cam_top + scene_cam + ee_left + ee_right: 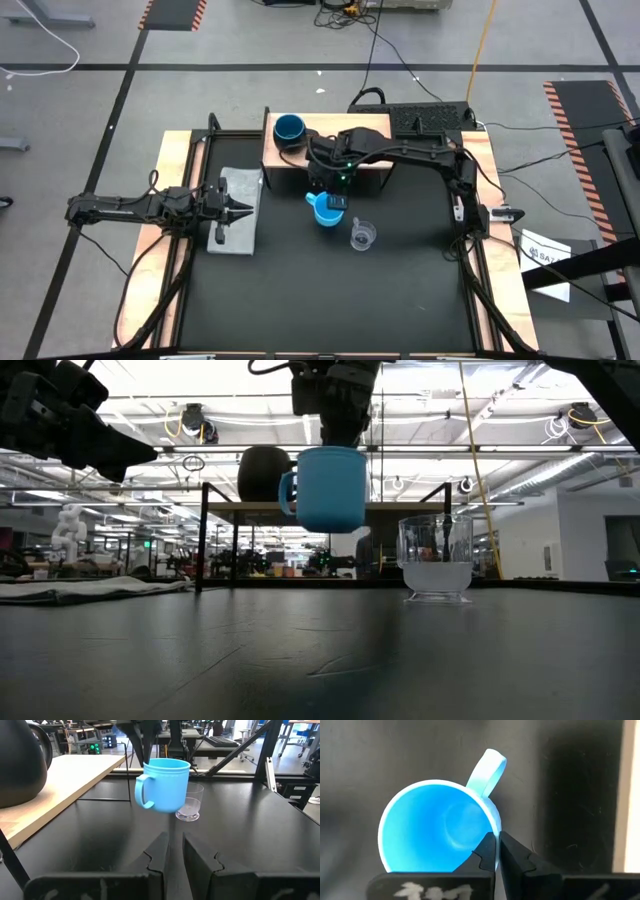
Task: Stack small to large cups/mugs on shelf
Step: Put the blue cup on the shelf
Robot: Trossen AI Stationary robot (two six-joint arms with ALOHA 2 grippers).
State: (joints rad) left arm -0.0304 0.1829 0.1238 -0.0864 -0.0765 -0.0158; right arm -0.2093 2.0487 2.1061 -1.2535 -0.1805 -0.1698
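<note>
We see the right gripper (496, 851) pinching the light-blue cup (330, 487) by its rim, aloft before the shelf (370, 125); so thin a hold could let it swing or slip.

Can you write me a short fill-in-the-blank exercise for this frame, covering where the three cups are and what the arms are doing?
1. The right gripper is shut on the rim of the ____ cup, holding it above the table.
2. The dark navy mug stands on the ____.
3. The clear plastic cup stands on the black ____.
4. The left gripper waits over the grey ____.

Missing words: light-blue; shelf; table; cloth
</note>
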